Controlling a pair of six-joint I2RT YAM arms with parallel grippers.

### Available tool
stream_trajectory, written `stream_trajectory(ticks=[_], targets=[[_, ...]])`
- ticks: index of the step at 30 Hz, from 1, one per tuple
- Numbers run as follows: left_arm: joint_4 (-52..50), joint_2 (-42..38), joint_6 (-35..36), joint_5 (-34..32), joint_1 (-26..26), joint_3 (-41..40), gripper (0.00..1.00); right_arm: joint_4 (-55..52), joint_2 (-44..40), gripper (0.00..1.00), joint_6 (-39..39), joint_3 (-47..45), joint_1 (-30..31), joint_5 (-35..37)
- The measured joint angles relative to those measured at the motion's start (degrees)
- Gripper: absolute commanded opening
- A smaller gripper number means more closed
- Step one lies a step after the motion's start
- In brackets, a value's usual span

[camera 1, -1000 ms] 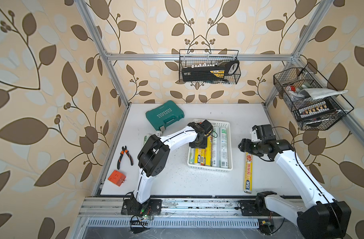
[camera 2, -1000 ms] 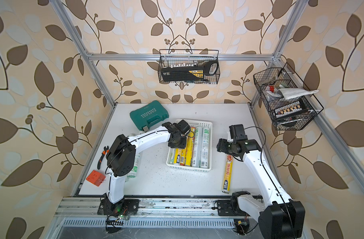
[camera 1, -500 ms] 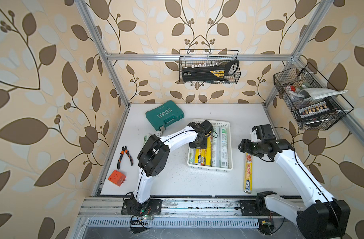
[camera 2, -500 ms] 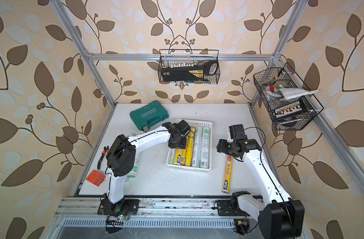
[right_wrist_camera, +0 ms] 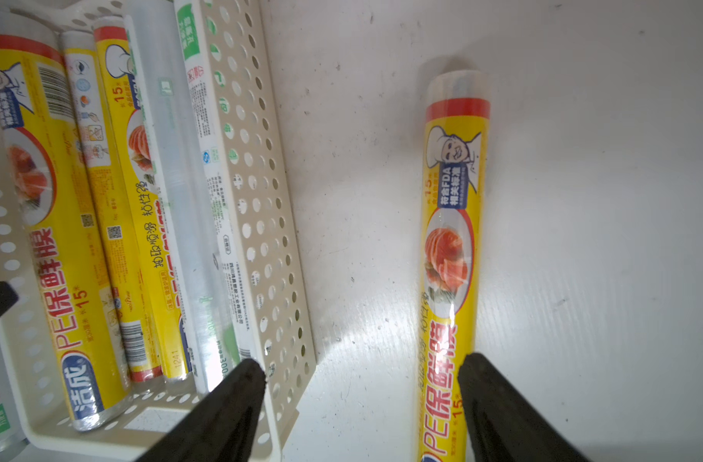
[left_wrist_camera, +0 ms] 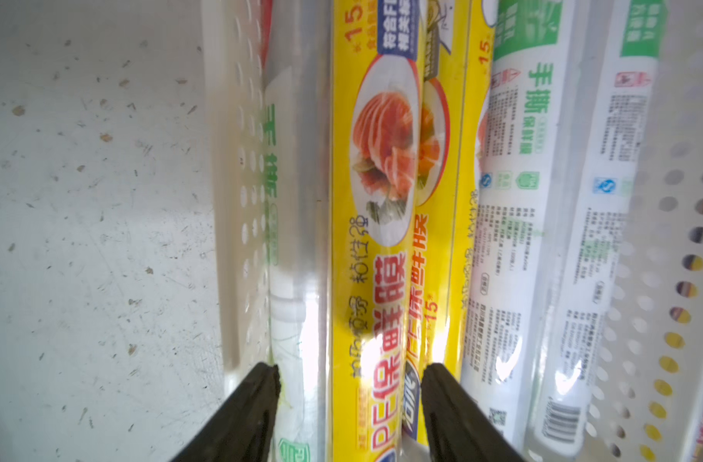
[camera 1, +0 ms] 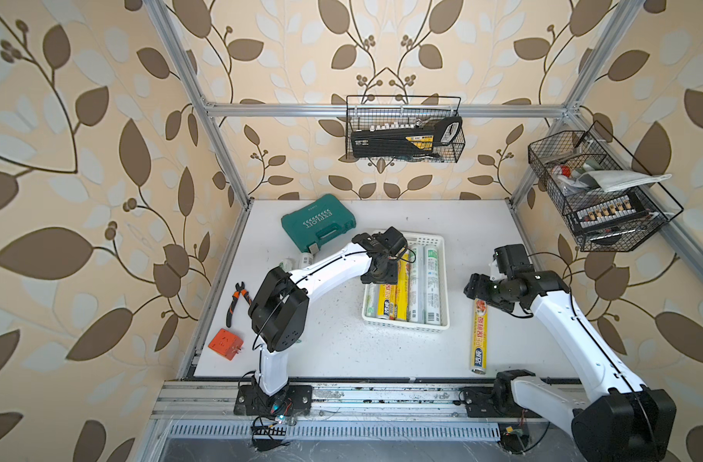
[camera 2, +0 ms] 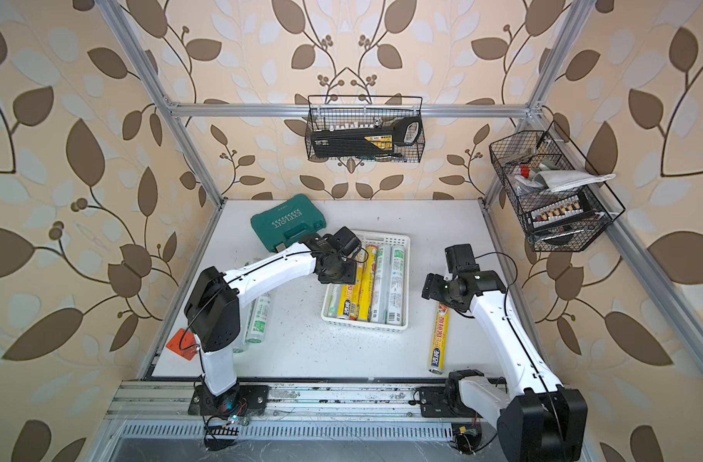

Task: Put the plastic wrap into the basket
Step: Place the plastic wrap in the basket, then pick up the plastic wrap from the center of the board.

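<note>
Your right gripper [right_wrist_camera: 361, 364], jaws spread and empty, is the nearer one to the yellow roll [camera 1: 479, 336] lying on the table [camera 1: 381, 352] beside the basket [camera 1: 405, 323], parallel to its long side.

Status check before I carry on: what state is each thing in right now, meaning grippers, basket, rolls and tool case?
left gripper: open, above a yellow roll in the basket.
right gripper: open, empty, over the table.
basket: partly filled, rolls lying lengthwise.
yellow roll on the table: lying flat, outside the basket.
green-print rolls by the left arm: lying flat, outside the basket.
tool case: shut.
</note>
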Motion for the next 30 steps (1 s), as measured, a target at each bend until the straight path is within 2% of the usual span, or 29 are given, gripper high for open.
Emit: stream_trajectory(ticks=[6,13,23,30], targets=[[0.0,-6.71,-0.11,-1.75,0.0,-3.3,0.76,-0.24,-2.38,0.91,3.41,-2.75,-0.02,1.92],[0.11,-14.32,-0.33,-5.03,0.0,-8.92,0.84,-0.92,1.11,0.91,7.8,-5.14,-0.04,6.49],[0.39,-21.7,-0.42,-8.35,0.0,-13.53,0.92,1.46,2.93,0.91,10.99,-12.15,-0.04,4.61],[0.79,-24.28,-0.5,-8.9,0.0,-15.96,0.93,3.91,5.66,0.89,11.67,-13.81,-0.04,2.97]])
